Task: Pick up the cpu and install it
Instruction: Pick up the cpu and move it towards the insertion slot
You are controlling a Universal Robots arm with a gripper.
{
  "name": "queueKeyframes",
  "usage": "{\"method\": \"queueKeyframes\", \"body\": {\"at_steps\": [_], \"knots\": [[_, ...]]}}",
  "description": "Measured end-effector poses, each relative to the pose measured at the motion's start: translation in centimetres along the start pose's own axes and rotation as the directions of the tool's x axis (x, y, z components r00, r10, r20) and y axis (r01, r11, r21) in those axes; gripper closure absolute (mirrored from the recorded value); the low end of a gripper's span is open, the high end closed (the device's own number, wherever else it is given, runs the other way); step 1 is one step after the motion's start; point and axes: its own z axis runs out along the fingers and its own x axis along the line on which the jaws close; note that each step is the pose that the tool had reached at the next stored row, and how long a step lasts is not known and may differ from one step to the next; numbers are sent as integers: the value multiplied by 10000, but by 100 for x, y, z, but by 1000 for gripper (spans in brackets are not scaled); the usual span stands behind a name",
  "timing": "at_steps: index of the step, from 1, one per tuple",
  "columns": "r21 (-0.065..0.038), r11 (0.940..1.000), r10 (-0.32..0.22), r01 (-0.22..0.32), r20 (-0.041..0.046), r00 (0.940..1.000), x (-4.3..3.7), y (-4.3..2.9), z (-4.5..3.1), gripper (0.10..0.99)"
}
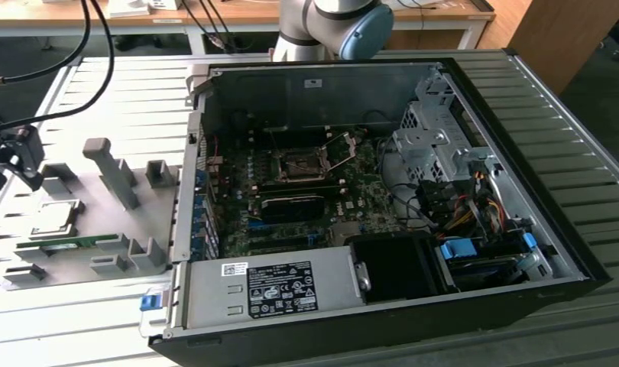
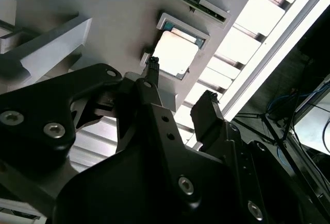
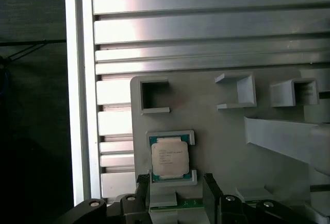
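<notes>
**Claw open over plate, cpu just past the tips**

The gripper (image 3: 178,185) is hanging over the grey fixture plate (image 3: 216,141) w/ its fingers (image 2: 152,74) spread & nothing btwn them. The cpu (image 3: 170,157) is sitting flat in its corner-bracket nest on that plate, not yet lifted. It's lying just beyond the fingertips rather than btwn them, apart from both. It's near-square, so no real long axis. Its edges are running square to the line across the tips, & the gap is looking wider than the chip. In the exterior view the green memory stick (image 1: 65,245) is lying on the plate near the cpu. Farther off, beside the plate on the exterior view's right, the open pc case (image 1: 320,84) is holding the socket (image 1: 294,164), its metal frame apparently raised.
</notes>
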Motion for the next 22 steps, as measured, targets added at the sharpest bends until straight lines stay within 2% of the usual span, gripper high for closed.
{"method": "queueKeyframes", "body": {"at_steps": [22], "knots": [[1, 10000, -2, 2, -7, 10000, -2, -19, 128, 557]]}}
